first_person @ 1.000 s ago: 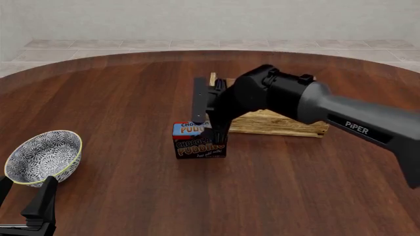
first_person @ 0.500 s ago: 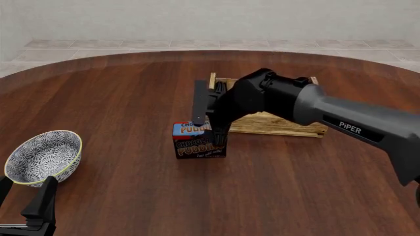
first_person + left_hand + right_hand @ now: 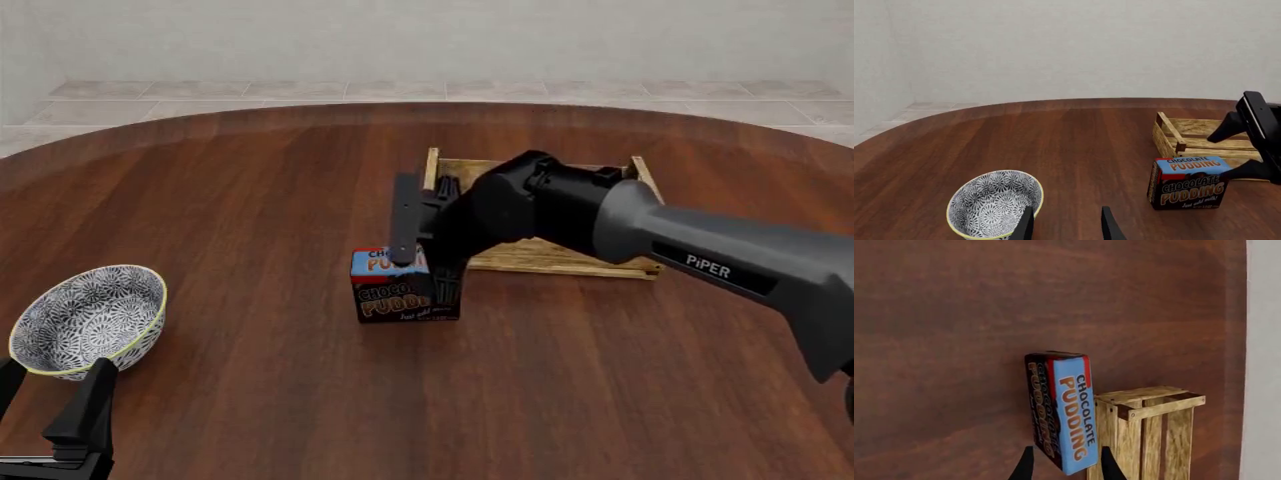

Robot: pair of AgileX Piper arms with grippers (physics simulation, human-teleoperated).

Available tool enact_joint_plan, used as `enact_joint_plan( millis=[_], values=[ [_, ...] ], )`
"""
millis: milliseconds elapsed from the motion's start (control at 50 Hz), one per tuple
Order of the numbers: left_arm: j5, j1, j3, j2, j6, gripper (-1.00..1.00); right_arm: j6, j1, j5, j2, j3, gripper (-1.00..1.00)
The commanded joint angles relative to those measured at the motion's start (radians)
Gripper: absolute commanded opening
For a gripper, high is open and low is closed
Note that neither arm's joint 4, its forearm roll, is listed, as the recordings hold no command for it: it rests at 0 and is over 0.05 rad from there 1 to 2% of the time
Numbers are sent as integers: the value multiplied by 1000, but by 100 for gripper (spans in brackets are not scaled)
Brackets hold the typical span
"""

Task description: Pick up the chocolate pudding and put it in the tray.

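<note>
The chocolate pudding point(image 3: 395, 293), a small blue and dark brown carton, stands upright on the table just in front of the tray's left end. It also shows in both wrist views point(image 3: 1187, 182) point(image 3: 1066, 410). My right gripper point(image 3: 426, 276) is open, reaching down over the carton with a finger on either side of its top; one of its fingers point(image 3: 1256, 116) shows in the left wrist view. The tray point(image 3: 554, 255), a light wooden slat crate point(image 3: 1185, 141) point(image 3: 1147, 432), lies behind, partly hidden by my right arm. My left gripper point(image 3: 67, 432) point(image 3: 1066, 227) rests open at the near left.
A round white-and-grey patterned bowl point(image 3: 88, 318) point(image 3: 994, 202) sits at the near left, right beside my left gripper. The dark wooden table has a curved far edge point(image 3: 427, 108), with a pale tiled floor and wall beyond.
My right arm has sunk lower and its fingers now reach further down around the carton. More of the tray's back rim shows. The carton, bowl and left arm stay put.
</note>
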Motion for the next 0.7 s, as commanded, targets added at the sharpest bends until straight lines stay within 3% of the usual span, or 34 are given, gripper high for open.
enact_joint_plan(
  millis=[20, 700],
  values=[
    [0, 0, 0, 0, 0, 100, -2, -5, -7, -1, 10, 100],
    [0, 0, 0, 0, 0, 100, 5, -28, -28, 47, -26, 100]
  ],
)
